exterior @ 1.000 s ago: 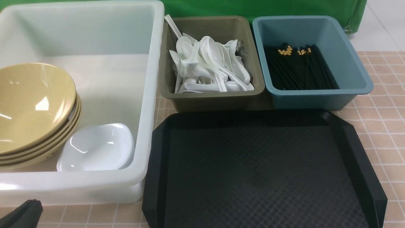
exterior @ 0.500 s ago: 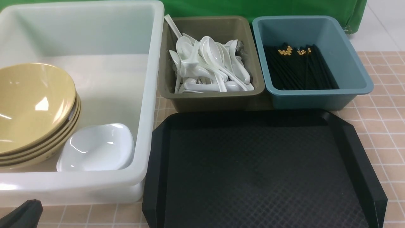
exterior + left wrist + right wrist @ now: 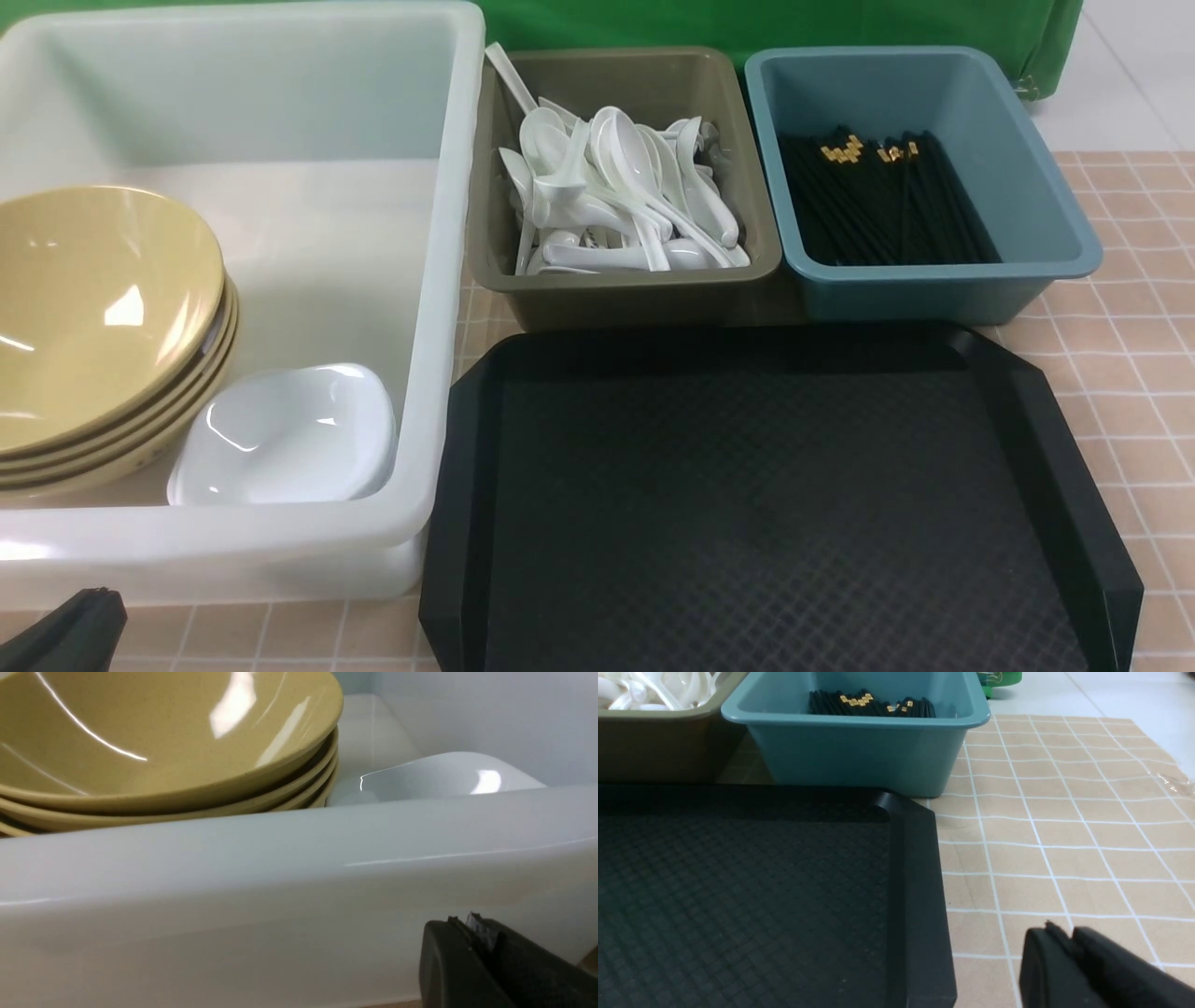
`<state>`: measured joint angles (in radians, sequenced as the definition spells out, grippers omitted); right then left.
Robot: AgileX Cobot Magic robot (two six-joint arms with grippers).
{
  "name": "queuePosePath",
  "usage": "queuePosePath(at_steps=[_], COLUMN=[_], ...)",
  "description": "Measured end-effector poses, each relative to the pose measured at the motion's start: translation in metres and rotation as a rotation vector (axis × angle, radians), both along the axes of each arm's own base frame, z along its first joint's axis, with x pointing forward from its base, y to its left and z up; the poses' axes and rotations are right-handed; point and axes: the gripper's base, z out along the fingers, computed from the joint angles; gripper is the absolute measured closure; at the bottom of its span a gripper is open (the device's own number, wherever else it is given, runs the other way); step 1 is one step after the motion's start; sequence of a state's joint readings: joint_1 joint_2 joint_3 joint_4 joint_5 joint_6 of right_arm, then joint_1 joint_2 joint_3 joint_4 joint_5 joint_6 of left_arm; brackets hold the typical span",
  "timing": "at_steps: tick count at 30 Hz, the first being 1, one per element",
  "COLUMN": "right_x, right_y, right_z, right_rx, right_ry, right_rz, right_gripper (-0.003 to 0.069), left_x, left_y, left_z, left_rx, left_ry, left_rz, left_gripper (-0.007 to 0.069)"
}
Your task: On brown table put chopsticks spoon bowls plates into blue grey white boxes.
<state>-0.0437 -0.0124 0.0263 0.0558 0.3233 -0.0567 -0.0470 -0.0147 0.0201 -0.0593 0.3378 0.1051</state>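
Observation:
Stacked yellow bowls [image 3: 93, 308] [image 3: 163, 742] and white plates [image 3: 289, 434] [image 3: 444, 774] lie inside the white box [image 3: 448, 233]. Black chopsticks [image 3: 878, 210] [image 3: 873, 707] lie in the blue box [image 3: 934, 289]. The grey box [image 3: 635, 289] holds a heap of plain white ladles; the spoon is hidden. My left gripper [image 3: 93, 597] [image 3: 460, 921] is shut and empty, low before the white box's near wall [image 3: 280, 882]. My right gripper [image 3: 1059, 928] hovers slightly open and empty over the brown table [image 3: 1064, 835], beside the tray; the front view does not show it.
A black textured tray [image 3: 766, 504] [image 3: 738, 896] lies in front of the grey and blue boxes, with nothing on it. Green cloth [image 3: 747, 23] hangs behind the boxes. Bare tiled table [image 3: 1139, 373] stretches right of the tray.

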Motion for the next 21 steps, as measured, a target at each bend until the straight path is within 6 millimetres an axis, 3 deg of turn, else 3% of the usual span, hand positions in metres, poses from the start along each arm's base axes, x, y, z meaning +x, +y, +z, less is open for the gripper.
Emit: queuePosePath(at_steps=[21], right_x=[0.0], right_y=[0.0], right_z=[0.0], right_rx=[0.0], right_ry=[0.0], right_rz=[0.0], right_gripper=[0.0531], left_x=[0.0], left_y=[0.0], left_z=[0.0], left_rx=[0.0], left_ry=[0.0], left_rz=[0.0], left_gripper=[0.0623])
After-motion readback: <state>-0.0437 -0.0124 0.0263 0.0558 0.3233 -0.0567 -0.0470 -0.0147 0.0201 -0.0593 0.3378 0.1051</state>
